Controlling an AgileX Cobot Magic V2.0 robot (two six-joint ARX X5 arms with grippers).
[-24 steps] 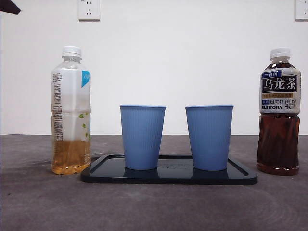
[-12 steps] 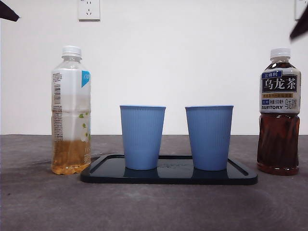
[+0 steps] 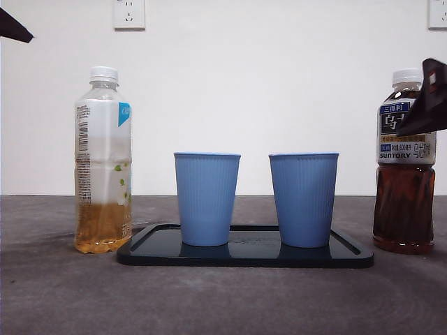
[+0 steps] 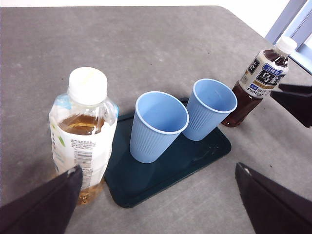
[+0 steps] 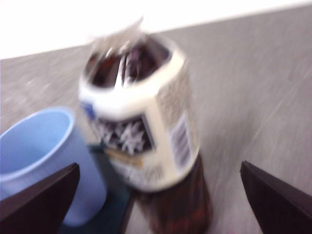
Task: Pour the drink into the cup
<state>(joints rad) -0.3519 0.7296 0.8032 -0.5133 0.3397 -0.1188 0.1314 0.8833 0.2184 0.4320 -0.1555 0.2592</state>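
Note:
Two blue cups point(image 3: 207, 199) point(image 3: 304, 199) stand upright on a black tray point(image 3: 244, 257). A capped bottle of dark tea point(image 3: 404, 202) stands to the right of the tray. My right gripper point(image 3: 427, 98) is at that bottle's label height, coming in from the right edge. In the right wrist view my right gripper point(image 5: 160, 166) is open, and the blurred dark tea bottle point(image 5: 146, 126) fills the space ahead of the jaws. My left gripper point(image 4: 158, 169) is open high above the table. It shows only as a black tip point(image 3: 14, 26) in the front view.
A capped bottle of pale tea point(image 3: 103, 160), about a third full, stands left of the tray. The left wrist view shows this bottle point(image 4: 83, 131) near one jaw, both cups point(image 4: 157, 126) point(image 4: 209, 109) empty, and the table's far corner beyond the dark bottle point(image 4: 261, 78).
My right gripper has come down into the front view from the top right corner and now overlaps the dark bottle's label. Bottles, cups and tray have not moved.

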